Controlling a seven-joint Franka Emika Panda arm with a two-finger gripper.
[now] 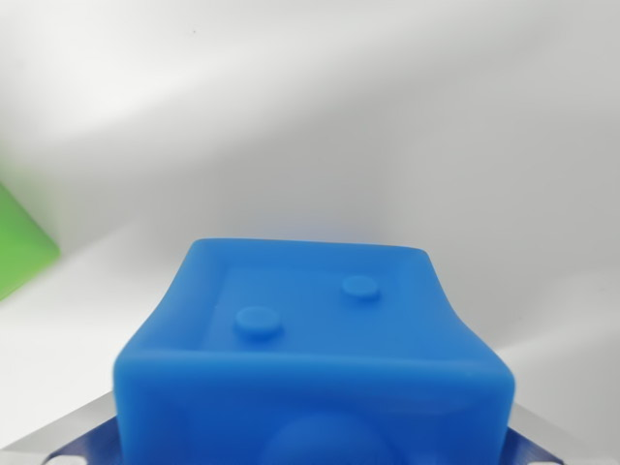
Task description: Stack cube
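A blue cube (pixel 315 358) fills the lower middle of the wrist view, close to the camera, with two round studs on its recessed top face. Metal jaws show at both its lower corners, flanking it; whether they clamp it cannot be told. A green cube (pixel 19 242) sits blurred at the wrist view's left edge on the white desk (pixel 387 116).

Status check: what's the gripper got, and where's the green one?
Gripper shut on blue cube. Green cube at the wrist view's left edge, apart. White surface between, nothing in the way.
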